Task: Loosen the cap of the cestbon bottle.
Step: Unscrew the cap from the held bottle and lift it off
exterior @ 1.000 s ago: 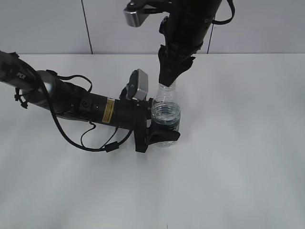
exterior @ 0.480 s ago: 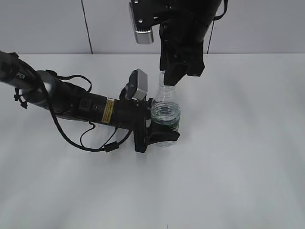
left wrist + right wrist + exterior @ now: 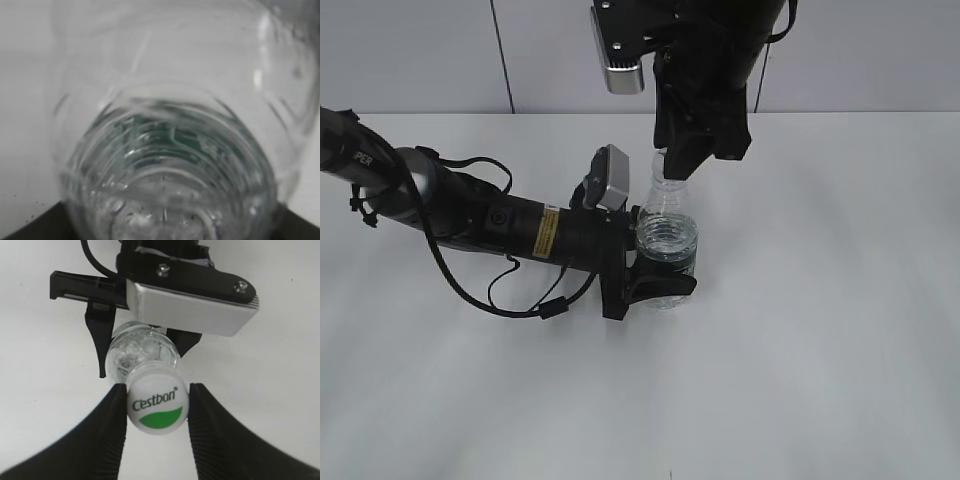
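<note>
Your left gripper (image 3: 655, 268) clamps the bottle (image 3: 668, 240) mid-table so it can't spin. From above, your right gripper (image 3: 157, 405) pinches the cap (image 3: 157, 400) between both fingers, having just twisted it.

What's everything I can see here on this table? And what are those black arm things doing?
cestbon bottle: one, clear with a dark green band, upright near the table's middle.
cap: one, white with a green mark, on the bottle's neck.
table: one, white, under everything.
left gripper: one, black, clamped around the bottle's body from the left.
right gripper: one, black, above the bottle, a finger against each side of the cap.
</note>
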### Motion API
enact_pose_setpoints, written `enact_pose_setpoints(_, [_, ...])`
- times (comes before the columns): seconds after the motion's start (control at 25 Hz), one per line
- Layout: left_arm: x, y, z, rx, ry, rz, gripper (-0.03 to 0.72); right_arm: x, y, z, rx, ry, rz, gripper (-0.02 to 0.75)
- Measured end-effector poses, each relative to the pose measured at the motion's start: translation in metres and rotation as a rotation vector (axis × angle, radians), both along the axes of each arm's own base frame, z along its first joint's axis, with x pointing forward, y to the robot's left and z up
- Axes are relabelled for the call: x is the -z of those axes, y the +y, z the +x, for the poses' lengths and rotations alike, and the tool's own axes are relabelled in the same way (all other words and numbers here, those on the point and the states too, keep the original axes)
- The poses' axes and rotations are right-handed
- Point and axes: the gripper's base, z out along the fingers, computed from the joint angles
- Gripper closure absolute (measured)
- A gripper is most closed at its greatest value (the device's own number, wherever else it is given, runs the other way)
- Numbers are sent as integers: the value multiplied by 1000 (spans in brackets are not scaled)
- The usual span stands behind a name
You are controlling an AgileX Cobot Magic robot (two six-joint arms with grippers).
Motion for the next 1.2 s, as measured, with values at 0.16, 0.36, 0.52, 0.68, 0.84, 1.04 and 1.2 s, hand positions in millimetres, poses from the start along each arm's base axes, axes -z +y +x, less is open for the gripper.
enact_pose_setpoints(0.16, [0,0,0,1,0,-1,277,0,0,0,-2,1,2,430])
enact_pose_setpoints(0.36, [0,0,0,4,0,-1,277,2,1,0,-2,7,4,394])
enact_pose_setpoints(0.52, [0,0,0,5,0,-1,277,2,1,0,1,11,12,325])
enact_pose_setpoints(0.68, [0,0,0,6,0,0,277,2,3,-1,2,21,27,279])
enact_pose_setpoints(0.84, [0,0,0,7,0,-1,277,-1,2,-2,23,22,34,274])
enact_pose_setpoints(1.04, [0,0,0,7,0,-1,277,-21,-2,-6,157,22,73,269])
enact_pose_setpoints(1.2, [0,0,0,7,1,-1,277,-46,-1,-5,400,46,159,269])
